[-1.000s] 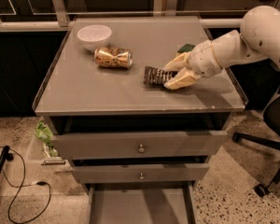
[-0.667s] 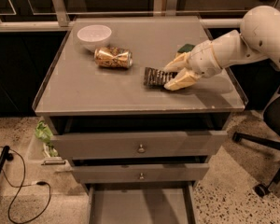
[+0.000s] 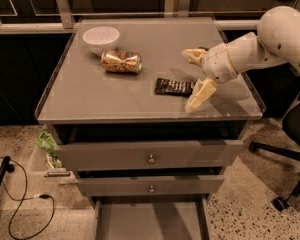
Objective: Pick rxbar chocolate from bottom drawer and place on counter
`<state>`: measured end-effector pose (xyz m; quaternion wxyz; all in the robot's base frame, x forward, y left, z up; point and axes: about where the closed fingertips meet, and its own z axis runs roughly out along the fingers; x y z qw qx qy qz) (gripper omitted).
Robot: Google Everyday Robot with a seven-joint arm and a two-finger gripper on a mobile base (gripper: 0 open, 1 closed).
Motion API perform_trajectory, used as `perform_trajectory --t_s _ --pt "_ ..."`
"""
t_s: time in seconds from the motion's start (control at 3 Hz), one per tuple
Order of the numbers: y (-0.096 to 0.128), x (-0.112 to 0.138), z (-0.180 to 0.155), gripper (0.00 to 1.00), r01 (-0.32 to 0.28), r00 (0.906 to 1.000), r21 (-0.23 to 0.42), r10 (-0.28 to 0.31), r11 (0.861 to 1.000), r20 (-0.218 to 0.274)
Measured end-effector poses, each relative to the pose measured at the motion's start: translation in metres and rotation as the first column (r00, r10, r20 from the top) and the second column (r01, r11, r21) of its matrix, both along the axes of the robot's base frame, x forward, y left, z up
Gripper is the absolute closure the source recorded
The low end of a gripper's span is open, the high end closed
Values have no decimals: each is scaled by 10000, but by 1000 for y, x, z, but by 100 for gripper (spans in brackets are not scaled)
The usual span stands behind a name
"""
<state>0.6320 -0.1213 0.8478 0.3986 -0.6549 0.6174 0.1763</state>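
The rxbar chocolate [image 3: 174, 87], a flat black wrapper with pale lettering, lies flat on the counter [image 3: 90, 96], right of the middle. My gripper [image 3: 196, 76] is just to the bar's right, low over the counter, open and empty. One cream finger [image 3: 192, 55] is behind the bar's right end, the other [image 3: 200, 95] in front of it. The bar's right end sits close to the gap between them. The bottom drawer [image 3: 150, 219] is pulled out at the bottom edge, and the part of its grey floor that shows is bare.
A gold drink can [image 3: 121, 61] lies on its side and a white bowl [image 3: 101, 38] stands at the counter's back left. Two knobbed drawers [image 3: 150, 156] are slightly ajar. A chair base [image 3: 285, 154] is at right. A green bag [image 3: 46, 141] and cables [image 3: 20, 204] are at left.
The fingers, which were closed around the bar's right end, have spread wide. The bar now lies free on the counter and the gripper has stayed nearly in place.
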Motion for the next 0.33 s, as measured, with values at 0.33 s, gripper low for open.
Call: perform_trajectory --t_s 0.33 --pt "0 0 0 0 -1 10000 0 1 10000 0"
